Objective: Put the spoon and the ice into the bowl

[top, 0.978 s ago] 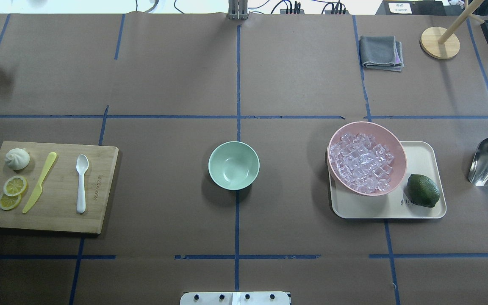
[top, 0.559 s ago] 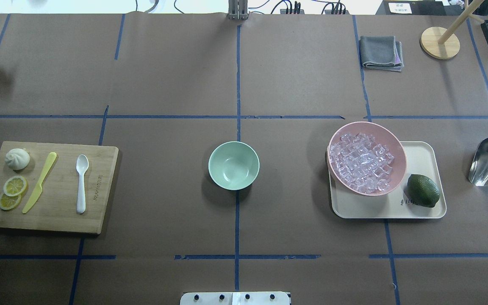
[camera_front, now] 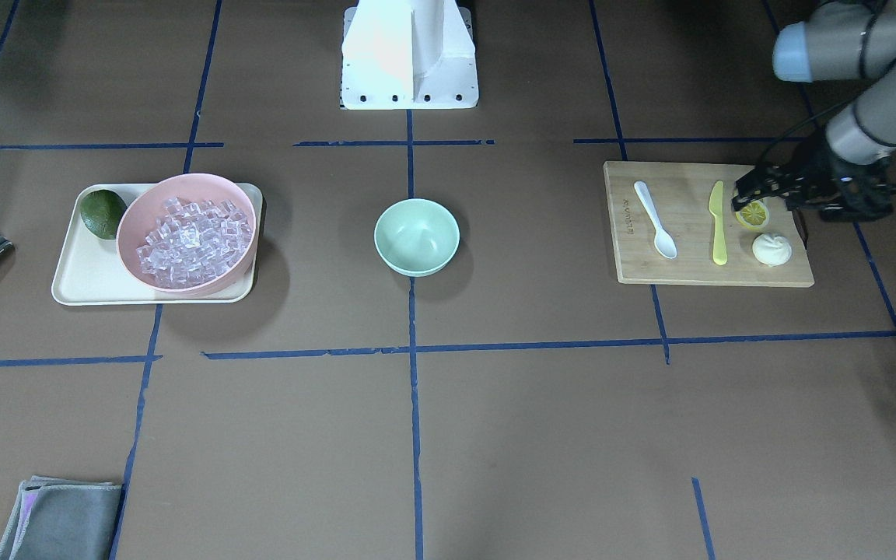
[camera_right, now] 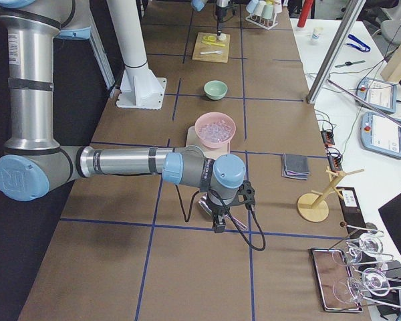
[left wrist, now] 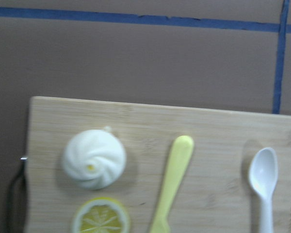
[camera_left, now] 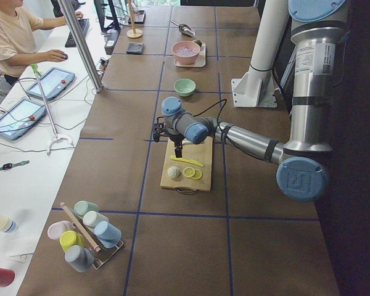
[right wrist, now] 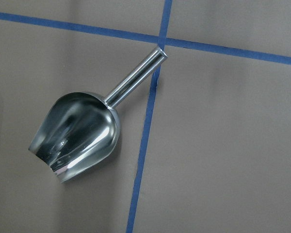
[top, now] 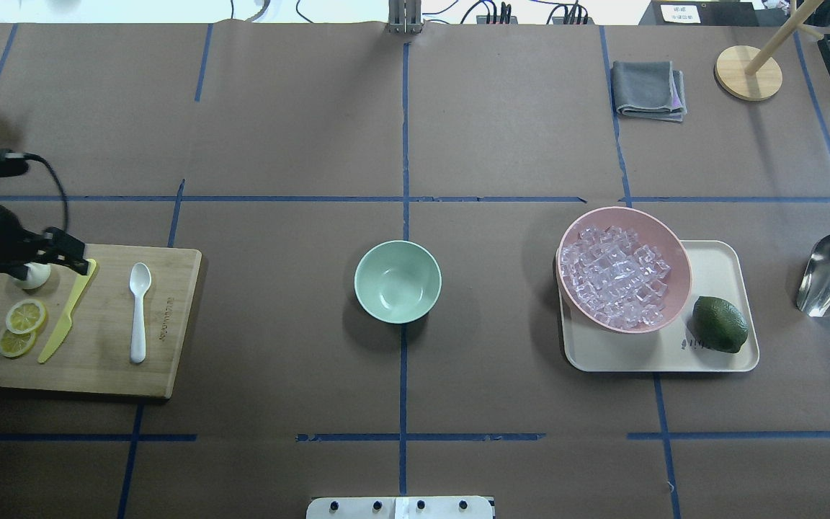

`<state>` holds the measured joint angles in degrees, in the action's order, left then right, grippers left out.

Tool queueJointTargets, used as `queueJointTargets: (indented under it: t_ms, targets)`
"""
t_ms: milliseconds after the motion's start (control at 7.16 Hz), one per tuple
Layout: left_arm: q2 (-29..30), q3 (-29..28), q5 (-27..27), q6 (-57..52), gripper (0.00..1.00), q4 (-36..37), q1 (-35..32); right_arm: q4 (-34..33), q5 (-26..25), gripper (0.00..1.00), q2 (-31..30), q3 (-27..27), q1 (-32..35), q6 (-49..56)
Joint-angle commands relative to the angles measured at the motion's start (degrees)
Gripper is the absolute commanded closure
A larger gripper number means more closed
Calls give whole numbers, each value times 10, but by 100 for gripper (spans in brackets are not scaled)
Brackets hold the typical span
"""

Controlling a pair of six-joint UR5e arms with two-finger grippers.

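Hanging over the board point(top: 98, 360) near the bun point(top: 33, 277), the left fingers point(top: 78, 264) are seemingly aiming for the spoon point(top: 138, 310) lying there; released or clenched, I cannot tell. Meanwhile the ice point(top: 615, 277) is sitting in the pink bowl point(top: 671, 241).

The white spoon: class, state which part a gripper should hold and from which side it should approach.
Probably the slim handle of the spoon, mid-length, from straight above, closing across its width: it lies flat on the cutting board with bare board either side, the knife lying apart.
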<state>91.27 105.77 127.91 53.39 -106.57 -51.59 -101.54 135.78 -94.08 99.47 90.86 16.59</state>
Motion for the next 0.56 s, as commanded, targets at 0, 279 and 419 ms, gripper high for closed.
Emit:
queueJointTargets:
  t_ms: [0,279,419]
  targets:
    - [49,-16,-60,97,0,-1,88,0,12,1,-2,19,-10,5]
    - [55,-29,-58,119,2,-5,100,-1,10,1,-8,18,-18,5]
    - [55,-36,-59,116,3,-4,101,0,11,1,-12,18,-18,3]
